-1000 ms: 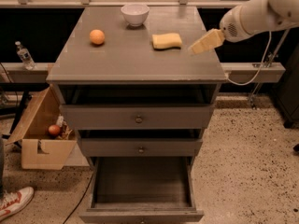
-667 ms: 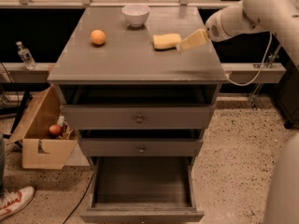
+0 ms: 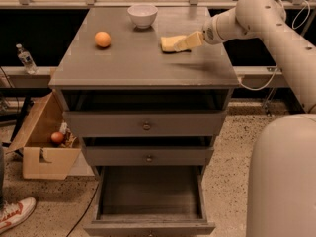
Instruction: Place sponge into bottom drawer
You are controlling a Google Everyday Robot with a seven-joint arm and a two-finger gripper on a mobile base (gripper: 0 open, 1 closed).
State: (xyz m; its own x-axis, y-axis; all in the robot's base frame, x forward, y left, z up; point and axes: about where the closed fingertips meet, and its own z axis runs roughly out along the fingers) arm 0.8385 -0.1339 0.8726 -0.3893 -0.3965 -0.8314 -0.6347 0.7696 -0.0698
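Tool (image 3: 184,42) at right rear of worktop (image 3: 143,65), its tip over right end of sponge (image 3: 168,44), grip state cannot be told; sponge lies flat on worktop, well right of orange (image 3: 102,39); bottom drawer (image 3: 148,227) stands pulled out

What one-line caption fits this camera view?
Gripper at the sponge on the cabinet top, orange and white bowl nearby, bottom drawer open below.
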